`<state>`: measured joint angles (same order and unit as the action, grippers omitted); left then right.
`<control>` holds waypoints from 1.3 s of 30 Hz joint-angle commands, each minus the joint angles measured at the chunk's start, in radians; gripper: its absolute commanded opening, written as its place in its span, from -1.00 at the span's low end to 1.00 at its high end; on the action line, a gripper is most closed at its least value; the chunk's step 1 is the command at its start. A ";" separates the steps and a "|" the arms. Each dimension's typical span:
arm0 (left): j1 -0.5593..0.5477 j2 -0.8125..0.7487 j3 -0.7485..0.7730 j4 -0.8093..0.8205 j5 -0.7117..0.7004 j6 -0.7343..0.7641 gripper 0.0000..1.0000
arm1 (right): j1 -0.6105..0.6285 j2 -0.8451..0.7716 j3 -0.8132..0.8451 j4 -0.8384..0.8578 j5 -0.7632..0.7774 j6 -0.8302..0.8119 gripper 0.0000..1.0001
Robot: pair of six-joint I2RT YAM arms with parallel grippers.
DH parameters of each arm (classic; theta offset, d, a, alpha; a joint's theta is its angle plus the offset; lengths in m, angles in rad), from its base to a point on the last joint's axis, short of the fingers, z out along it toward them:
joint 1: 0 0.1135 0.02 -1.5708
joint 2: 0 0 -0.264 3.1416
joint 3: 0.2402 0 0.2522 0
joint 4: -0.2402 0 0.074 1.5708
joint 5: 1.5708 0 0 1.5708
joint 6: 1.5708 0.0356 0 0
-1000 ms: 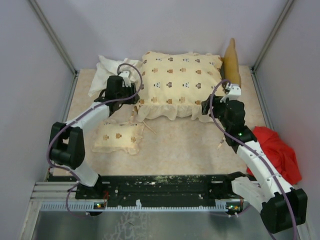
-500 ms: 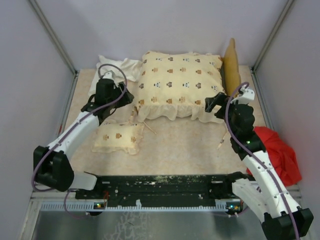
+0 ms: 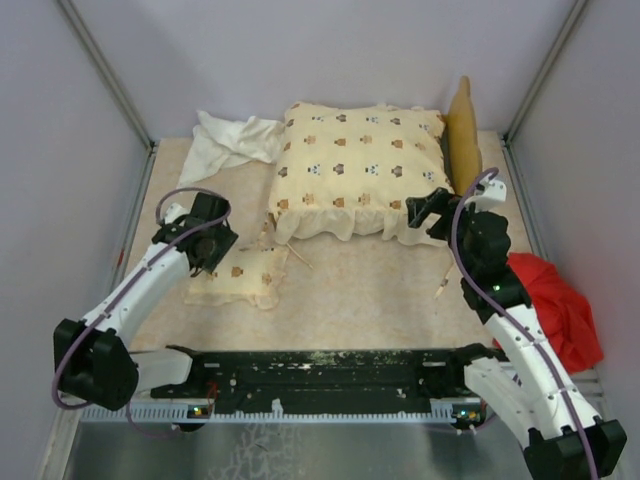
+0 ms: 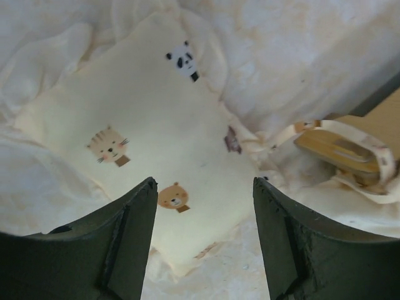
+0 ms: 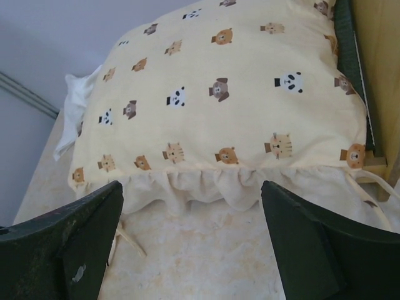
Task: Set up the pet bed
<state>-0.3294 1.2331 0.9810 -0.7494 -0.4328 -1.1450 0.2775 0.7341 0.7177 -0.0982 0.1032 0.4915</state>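
The pet bed [image 3: 462, 130] is seen upper centre, its cushion [image 3: 360, 165] already laid on. The pillow [image 3: 240, 275], lower left, is not yet placed; left gripper [image 3: 208, 247] and right gripper [image 3: 428, 210] are held spread, empty

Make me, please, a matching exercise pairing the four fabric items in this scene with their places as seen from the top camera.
Things:
1. cushion
2. small pillow
3. white cloth
4. red cloth

Places:
A. far-left corner
B. right side, nearer the arm bases
C. far centre, on the bed frame
D. left side, flat on the table

Pairs: 1-C, 2-D, 3-A, 4-B
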 commanded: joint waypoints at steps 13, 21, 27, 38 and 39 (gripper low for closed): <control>0.005 0.235 -0.145 -0.078 0.080 -0.266 -0.43 | 0.003 0.083 -0.010 0.092 -0.253 0.047 0.54; -0.001 0.162 -0.043 -0.089 0.067 -0.080 -1.00 | 0.072 0.122 -0.033 0.100 -0.239 0.025 0.39; -0.068 -0.013 0.009 0.186 0.036 0.258 -1.00 | 0.119 0.113 0.027 0.060 -0.212 0.006 0.35; -0.092 -0.036 0.218 0.478 0.181 0.700 -1.00 | 0.120 0.081 0.070 0.043 -0.180 -0.033 0.34; -0.093 -0.023 0.236 0.502 0.186 0.710 -1.00 | 0.120 0.080 0.075 0.041 -0.175 -0.035 0.33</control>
<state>-0.4065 1.1858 1.1229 -0.4152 -0.3187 -0.6224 0.3893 0.8268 0.7151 -0.0772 -0.0887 0.4816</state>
